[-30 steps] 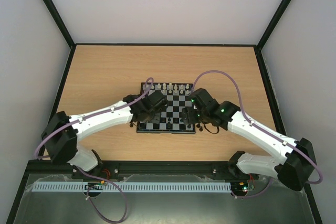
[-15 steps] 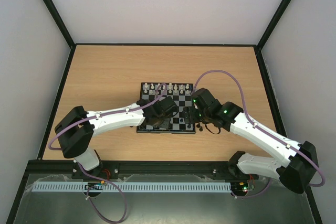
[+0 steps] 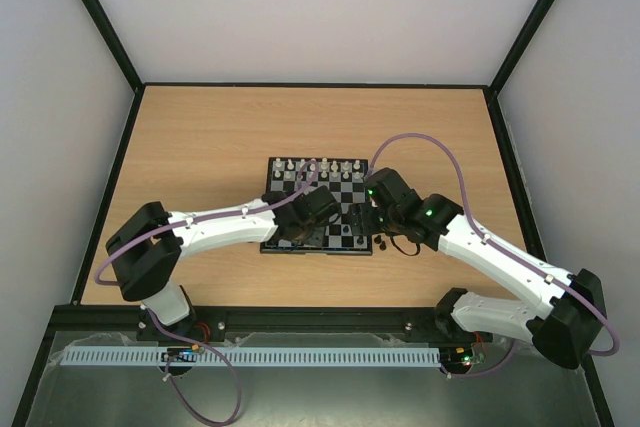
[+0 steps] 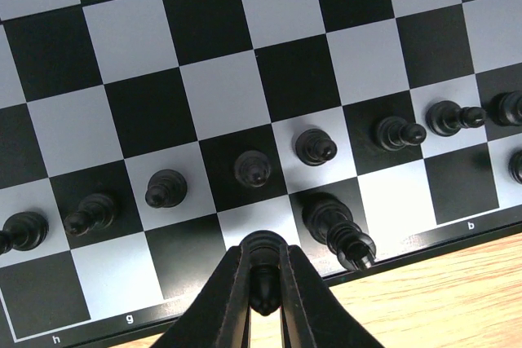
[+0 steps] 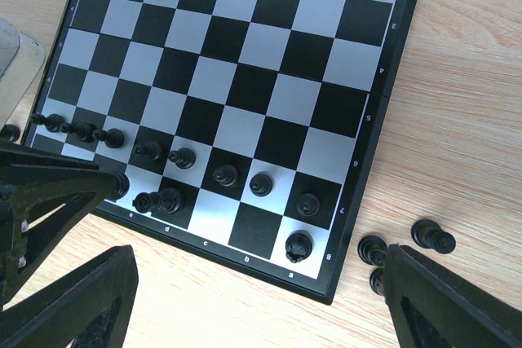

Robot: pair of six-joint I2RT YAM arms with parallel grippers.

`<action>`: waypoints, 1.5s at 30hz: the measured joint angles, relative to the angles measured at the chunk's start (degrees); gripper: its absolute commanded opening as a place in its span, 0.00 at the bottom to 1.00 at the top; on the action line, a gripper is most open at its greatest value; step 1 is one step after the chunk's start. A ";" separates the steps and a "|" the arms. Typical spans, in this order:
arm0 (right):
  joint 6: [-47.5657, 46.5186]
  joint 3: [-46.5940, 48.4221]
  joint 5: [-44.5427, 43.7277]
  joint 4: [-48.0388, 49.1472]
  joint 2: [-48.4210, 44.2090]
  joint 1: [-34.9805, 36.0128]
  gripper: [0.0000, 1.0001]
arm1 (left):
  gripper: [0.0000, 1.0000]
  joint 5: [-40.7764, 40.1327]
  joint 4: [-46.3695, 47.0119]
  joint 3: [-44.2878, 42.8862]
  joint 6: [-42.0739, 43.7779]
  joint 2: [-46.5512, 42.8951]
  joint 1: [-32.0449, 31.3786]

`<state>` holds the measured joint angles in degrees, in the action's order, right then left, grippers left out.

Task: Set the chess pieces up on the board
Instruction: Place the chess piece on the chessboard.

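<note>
The board [image 3: 336,197] lies mid-table, with white chess pieces [image 3: 320,165] along its far row. A row of black pawns [image 4: 253,169] stands near its near edge. My left gripper [image 4: 265,287] is shut on a black piece [image 4: 264,260] whose base rests on a light square of the nearest row, next to a tall black piece [image 4: 333,222]. My right gripper [image 5: 261,299] hangs open over the board's near right corner, holding nothing. A black rook [image 5: 299,245] stands on the corner square.
Three loose black pieces [image 5: 431,235] lie on the wooden table [image 3: 200,137] just right of the board's corner. My left arm's fingers [image 5: 49,185] show at the left of the right wrist view. Black rails edge the table.
My left arm swung right and toward the board's near edge with the black piece, then settled. The right arm has barely moved.
</note>
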<state>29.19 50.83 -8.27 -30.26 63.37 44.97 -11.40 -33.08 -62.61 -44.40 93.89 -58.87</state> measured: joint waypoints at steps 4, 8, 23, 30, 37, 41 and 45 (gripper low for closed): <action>-0.02 0.00 0.02 0.00 0.00 0.00 0.83 | 0.09 0.00 0.31 0.85 -0.24 0.02 0.00; -0.02 0.00 0.04 0.00 0.00 -0.02 0.83 | 0.10 0.02 0.63 1.64 -0.39 0.33 0.00; -0.02 0.00 0.24 0.00 0.00 0.00 0.83 | 0.11 0.72 2.60 2.62 -0.94 1.07 -0.17; -0.02 0.00 0.28 0.00 0.00 -0.02 0.83 | 0.16 0.85 2.78 2.62 -1.05 2.54 -0.26; -0.02 0.00 0.37 0.00 0.00 -0.02 0.83 | 0.38 0.85 2.75 2.62 -1.09 2.54 -0.33; -0.02 0.00 0.42 0.00 0.00 -0.02 0.83 | 0.43 0.83 2.62 2.62 -1.09 2.49 -0.37; -0.02 0.00 0.39 0.00 0.00 0.00 0.83 | 0.44 0.22 1.38 2.56 -1.27 1.05 -0.52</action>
<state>29.17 50.83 -7.88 -30.26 63.37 44.97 -11.18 -31.70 -60.05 -45.67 94.94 -59.40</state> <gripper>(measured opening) 0.832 0.434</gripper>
